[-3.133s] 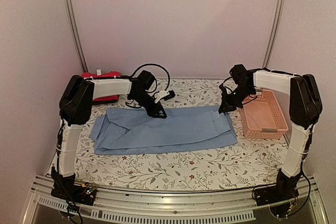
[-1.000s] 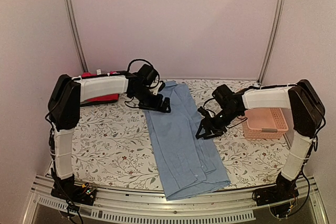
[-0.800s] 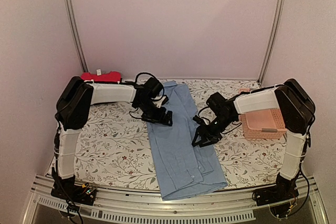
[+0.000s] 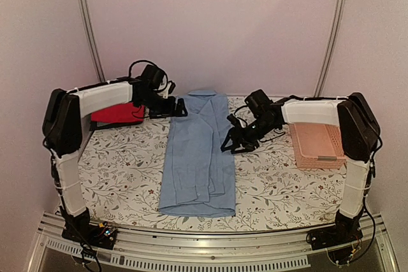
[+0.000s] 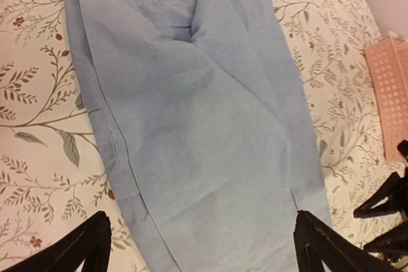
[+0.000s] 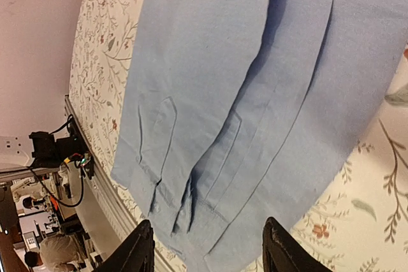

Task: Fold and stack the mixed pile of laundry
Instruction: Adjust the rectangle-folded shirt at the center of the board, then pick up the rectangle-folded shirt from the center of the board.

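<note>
The light blue shirt (image 4: 196, 157) lies flat and lengthwise on the table, collar at the back and cuffs (image 6: 185, 202) toward the front edge. It fills the left wrist view (image 5: 191, 125). The red garment (image 4: 116, 114) sits at the back left corner. My left gripper (image 4: 178, 109) hovers by the shirt's back left edge, open, its fingers (image 5: 80, 251) spread wide over the cloth and holding nothing. My right gripper (image 4: 231, 145) is at the shirt's right edge, also open (image 6: 207, 253), with only cloth below it.
A pink slatted basket (image 4: 320, 144) stands at the right, also showing in the left wrist view (image 5: 386, 90). The floral tablecloth (image 4: 121, 170) covers the table. A metal rail (image 4: 204, 241) runs along the front edge, close to the shirt's hem.
The shirt has slid back and left, its hem now off the front rail. My left gripper moved back toward the red garment. My right gripper drew back to the shirt's right edge and opened wider.
</note>
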You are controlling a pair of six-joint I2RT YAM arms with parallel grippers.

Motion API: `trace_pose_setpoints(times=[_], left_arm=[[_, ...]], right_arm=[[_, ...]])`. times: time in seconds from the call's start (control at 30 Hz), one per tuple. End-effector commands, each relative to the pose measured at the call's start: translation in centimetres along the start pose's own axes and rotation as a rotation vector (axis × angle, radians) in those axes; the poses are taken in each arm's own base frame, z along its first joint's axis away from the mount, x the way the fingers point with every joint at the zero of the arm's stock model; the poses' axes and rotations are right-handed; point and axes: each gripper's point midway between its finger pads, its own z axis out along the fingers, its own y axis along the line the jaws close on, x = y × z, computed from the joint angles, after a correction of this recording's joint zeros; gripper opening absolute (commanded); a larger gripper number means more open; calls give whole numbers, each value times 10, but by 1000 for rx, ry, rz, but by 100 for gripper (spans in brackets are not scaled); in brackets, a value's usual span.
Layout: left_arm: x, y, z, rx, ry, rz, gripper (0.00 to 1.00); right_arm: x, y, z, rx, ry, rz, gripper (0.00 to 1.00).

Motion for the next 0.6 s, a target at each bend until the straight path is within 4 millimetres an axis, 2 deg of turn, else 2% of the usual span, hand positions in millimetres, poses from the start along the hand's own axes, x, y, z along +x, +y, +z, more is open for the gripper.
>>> trace_pose_setpoints(times=[0.0,0.1,0.17,0.2,0.23,0.27,0.33,0.43,0.57], left_arm=[[19,-34,-84,210,-84,-148,100],[79,-49,-107,276,-46,-230,100],[125,-50,-115,277,4,-294,100],[155,-47,-114,269,46,-334,99],[176,-46,-116,270,72,-386,97],[195,-47,-119,271,91,-413,95],[229,-45,-120,275,125,-469,89],[266,-42,-119,303,157,-543,81],[291,-33,-114,287,177,-595,72]], right_arm=[[32,30,-43,-57,-47,57,56],[72,27,-46,-61,-25,122,56],[94,27,-45,-69,-9,166,55],[108,23,-40,-64,12,185,55],[112,25,-40,-73,8,199,55],[127,21,-34,-71,31,211,55],[143,20,-26,-82,45,229,55],[158,16,-14,-99,57,259,55],[169,12,4,-108,81,277,55]])
